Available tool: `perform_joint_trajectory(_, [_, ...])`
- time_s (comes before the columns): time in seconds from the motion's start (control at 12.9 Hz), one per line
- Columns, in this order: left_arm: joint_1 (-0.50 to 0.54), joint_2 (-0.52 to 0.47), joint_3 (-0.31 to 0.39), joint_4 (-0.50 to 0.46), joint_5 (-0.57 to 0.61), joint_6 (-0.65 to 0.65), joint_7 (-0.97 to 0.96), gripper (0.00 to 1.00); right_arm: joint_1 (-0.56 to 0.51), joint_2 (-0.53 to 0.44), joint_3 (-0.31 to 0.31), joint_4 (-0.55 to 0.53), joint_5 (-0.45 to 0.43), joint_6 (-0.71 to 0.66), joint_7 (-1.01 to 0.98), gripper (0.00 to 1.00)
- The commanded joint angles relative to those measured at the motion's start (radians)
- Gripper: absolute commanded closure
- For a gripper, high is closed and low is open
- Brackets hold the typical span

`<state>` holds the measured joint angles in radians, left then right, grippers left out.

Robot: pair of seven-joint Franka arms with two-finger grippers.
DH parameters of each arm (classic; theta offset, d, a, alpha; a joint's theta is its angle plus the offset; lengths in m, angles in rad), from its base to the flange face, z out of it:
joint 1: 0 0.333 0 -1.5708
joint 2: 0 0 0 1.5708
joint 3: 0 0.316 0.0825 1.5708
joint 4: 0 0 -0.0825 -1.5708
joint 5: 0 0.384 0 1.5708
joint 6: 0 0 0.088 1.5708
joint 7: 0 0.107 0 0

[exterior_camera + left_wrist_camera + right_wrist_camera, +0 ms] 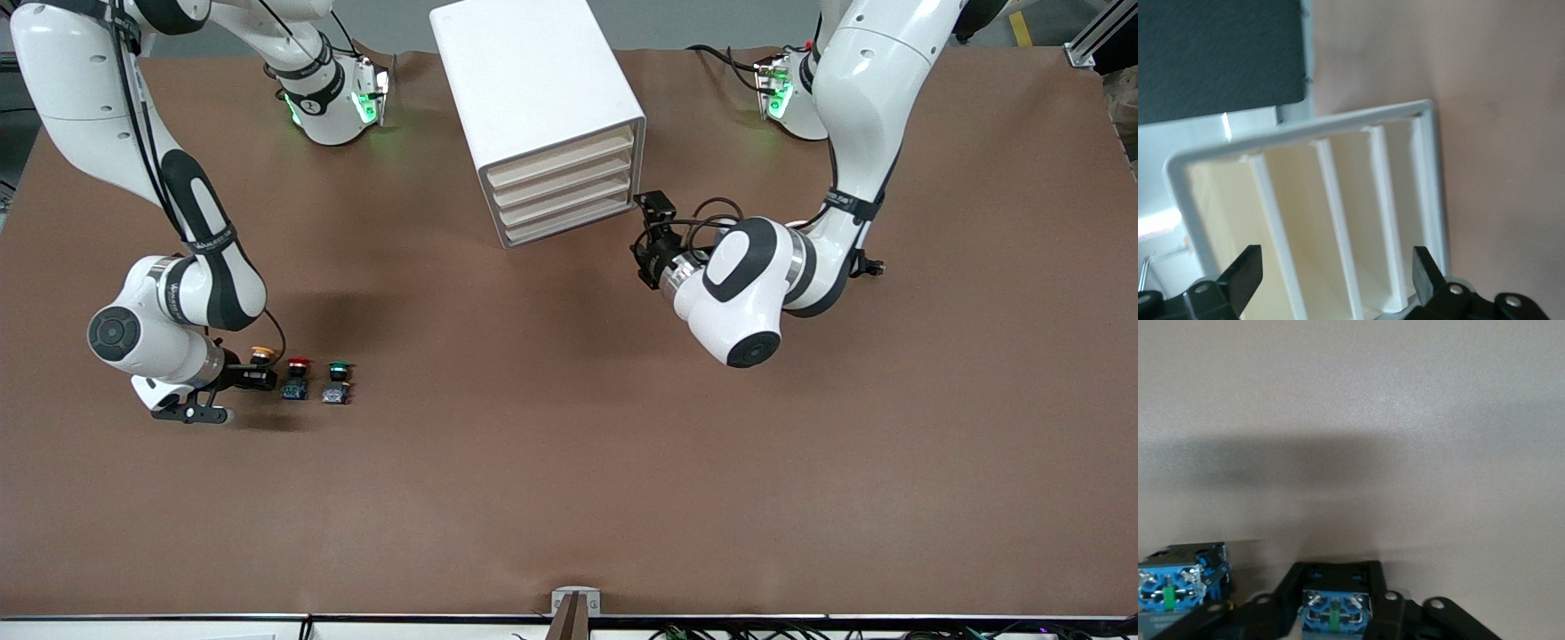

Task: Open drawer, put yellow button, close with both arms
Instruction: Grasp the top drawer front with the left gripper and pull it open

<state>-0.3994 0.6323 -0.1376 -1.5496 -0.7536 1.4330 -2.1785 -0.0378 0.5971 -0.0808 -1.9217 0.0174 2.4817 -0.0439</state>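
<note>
The white cabinet point(533, 80) stands at the middle of the robots' edge of the table, and its four beige drawer fronts point(564, 191) are all shut. My left gripper point(652, 238) hovers beside the cabinet's front corner, open and empty. In the left wrist view its fingers point(1248, 272) spread wide before the drawer fronts point(1338, 200). The yellow button point(261, 355) is at the right arm's end of the table. My right gripper point(258, 379) is closing on it. In the right wrist view the fingers point(1288, 587) close on its blue base point(1336, 611).
A red-capped button point(298, 375) and a green-capped button point(337, 382) lie in a row beside the yellow one, toward the table's middle. One of their blue bases point(1171, 587) shows in the right wrist view. Brown tabletop point(569, 444) lies between the buttons and the cabinet.
</note>
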Motion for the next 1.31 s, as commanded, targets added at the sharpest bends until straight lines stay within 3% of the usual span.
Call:
perform_joint_trajectory(0.0, [-0.045, 0.035, 0.007, 0.011, -0.103, -0.016, -0.116, 0.13, -0.008, -0.002, 0.003, 0.003, 0.004, -0.006, -0.002, 0.95])
perform_joint_trajectory(0.08, [-0.045, 0.044, 0.009, 0.011, -0.148, -0.016, -0.132, 0.17, -0.007, -0.005, 0.003, 0.004, 0.004, -0.018, -0.002, 1.00])
perform_joint_trajectory(0.31, [-0.067, 0.064, 0.007, 0.011, -0.187, -0.016, -0.194, 0.21, -0.007, -0.020, 0.003, 0.038, 0.004, -0.099, -0.002, 1.00])
perform_joint_trajectory(0.39, [-0.082, 0.066, 0.007, 0.011, -0.187, -0.023, -0.219, 0.29, -0.005, -0.031, 0.003, 0.052, 0.004, -0.137, -0.002, 1.00])
perform_joint_trajectory(1.0, [-0.174, 0.076, 0.009, 0.010, -0.225, -0.055, -0.305, 0.39, 0.012, -0.192, 0.003, 0.066, -0.002, -0.326, -0.002, 1.00])
perform_joint_trajectory(1.24, [-0.203, 0.084, 0.009, 0.011, -0.225, -0.055, -0.303, 0.59, 0.027, -0.269, 0.004, 0.066, -0.002, -0.429, 0.009, 1.00])
